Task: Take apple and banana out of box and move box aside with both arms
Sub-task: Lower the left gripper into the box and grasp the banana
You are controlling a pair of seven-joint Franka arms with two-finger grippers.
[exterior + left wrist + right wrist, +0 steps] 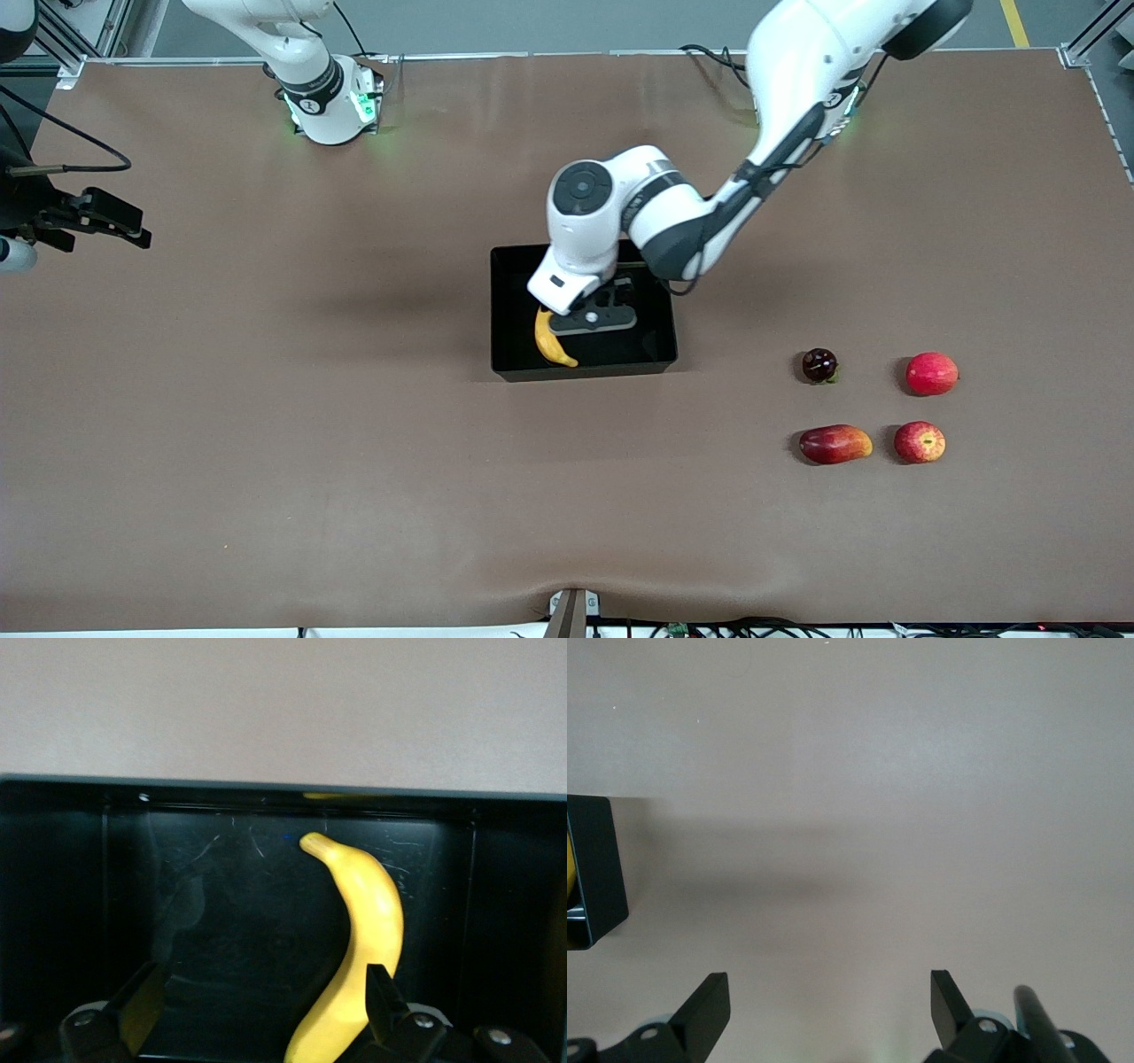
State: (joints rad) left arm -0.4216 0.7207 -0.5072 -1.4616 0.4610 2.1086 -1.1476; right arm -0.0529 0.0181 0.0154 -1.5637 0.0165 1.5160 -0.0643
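Observation:
The yellow banana (551, 341) lies on the floor of the black box (514, 301) at mid-table. My left gripper (592, 317) hangs above the box, right over the banana's stem half. In the left wrist view its jaws (261, 992) stand wide open, and the banana (368, 930) shows between them, beneath one finger, on the box floor (230, 904). The red apple with yellow streaks (920, 442) sits on the table toward the left arm's end. My right gripper (102, 217) waits open and empty at the right arm's end; its view shows bare table between the jaws (830, 992).
Beside the apple lie a red-and-yellow mango (834, 444), a plain pinkish-red fruit (931, 373) and a small dark round fruit (819, 364). A corner of the box (594, 868) shows in the right wrist view. The brown table mat (266, 399) surrounds the box.

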